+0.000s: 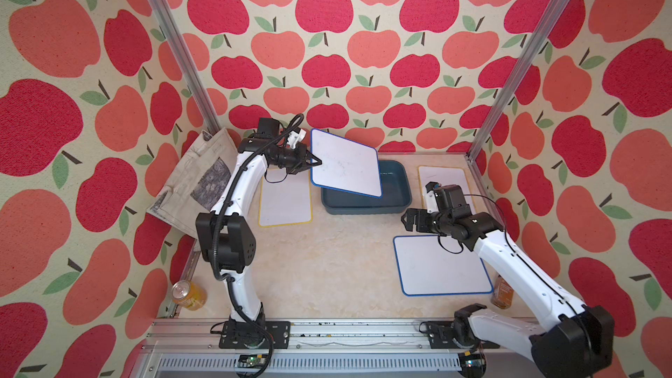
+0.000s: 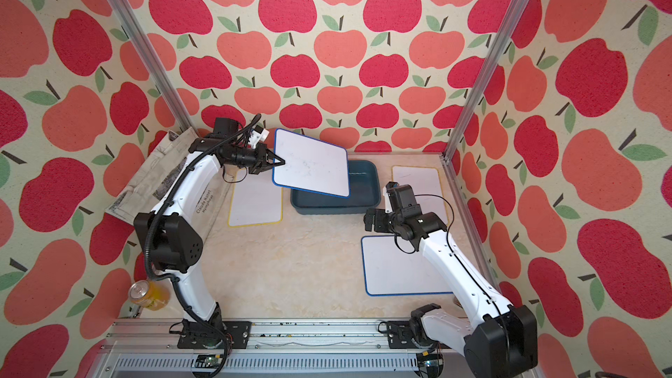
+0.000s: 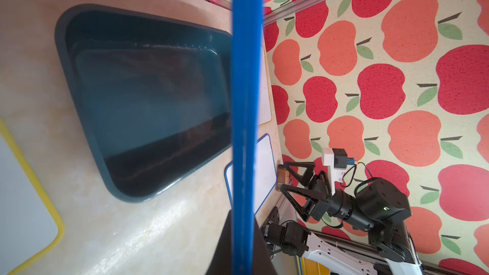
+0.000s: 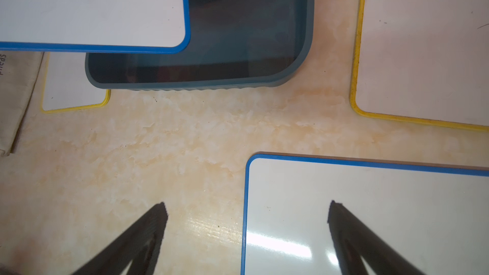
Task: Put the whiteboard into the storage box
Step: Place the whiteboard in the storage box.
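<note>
1. Pinches, with the left gripper (image 1: 315,162), the nearest edge of the blue-framed whiteboard (image 1: 345,163), jaws shut hard on the thin frame. Probably grips there to leave the whole panel free to go down flat.
2. Carries that board in the air, tilted, reaching out ahead of the fingertips and overhanging the storage box (image 1: 367,209), not yet inside it.
3. Below and beyond the tips: box empty, mouth up on the table, ready to take the board.
4. Directly beneath the pincer: a yellow-framed whiteboard (image 1: 285,205), flat on the table, untouched.
5. Far across, past the box, hovers with the right gripper (image 4: 248,207) spread wide and empty over a corner of a second blue-framed whiteboard (image 4: 370,220), likely parked clear of the drop.
</note>
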Robot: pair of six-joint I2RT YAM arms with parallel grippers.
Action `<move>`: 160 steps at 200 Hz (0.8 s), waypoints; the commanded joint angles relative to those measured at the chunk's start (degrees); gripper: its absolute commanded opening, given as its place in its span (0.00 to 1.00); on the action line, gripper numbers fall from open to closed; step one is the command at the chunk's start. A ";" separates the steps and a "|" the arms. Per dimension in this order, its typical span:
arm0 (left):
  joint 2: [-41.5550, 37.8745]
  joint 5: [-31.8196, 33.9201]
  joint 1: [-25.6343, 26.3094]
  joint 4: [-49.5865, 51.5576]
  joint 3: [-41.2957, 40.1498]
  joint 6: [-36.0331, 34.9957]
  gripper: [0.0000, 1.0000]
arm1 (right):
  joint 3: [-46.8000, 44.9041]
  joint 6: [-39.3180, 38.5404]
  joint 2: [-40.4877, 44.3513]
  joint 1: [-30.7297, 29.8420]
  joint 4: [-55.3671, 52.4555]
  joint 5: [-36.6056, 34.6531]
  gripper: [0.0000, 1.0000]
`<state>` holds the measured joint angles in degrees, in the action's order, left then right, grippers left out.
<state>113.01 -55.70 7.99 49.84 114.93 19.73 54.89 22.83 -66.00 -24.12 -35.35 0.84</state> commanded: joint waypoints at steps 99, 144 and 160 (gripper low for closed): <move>23.12 -9.62 4.76 5.79 25.18 -0.04 0.00 | 3.34 -3.40 -3.44 4.12 -3.93 -1.82 0.99; 21.90 -10.92 5.24 1.02 17.97 1.53 0.00 | 2.86 -3.31 -3.57 4.23 -4.02 -2.07 0.99; 22.08 -11.09 5.53 0.86 17.06 1.69 0.00 | 2.68 -3.05 -3.70 4.25 -3.87 -1.94 0.99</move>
<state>137.45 -60.71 13.04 54.35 132.40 20.80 56.40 20.58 -69.38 -20.43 -38.06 -0.21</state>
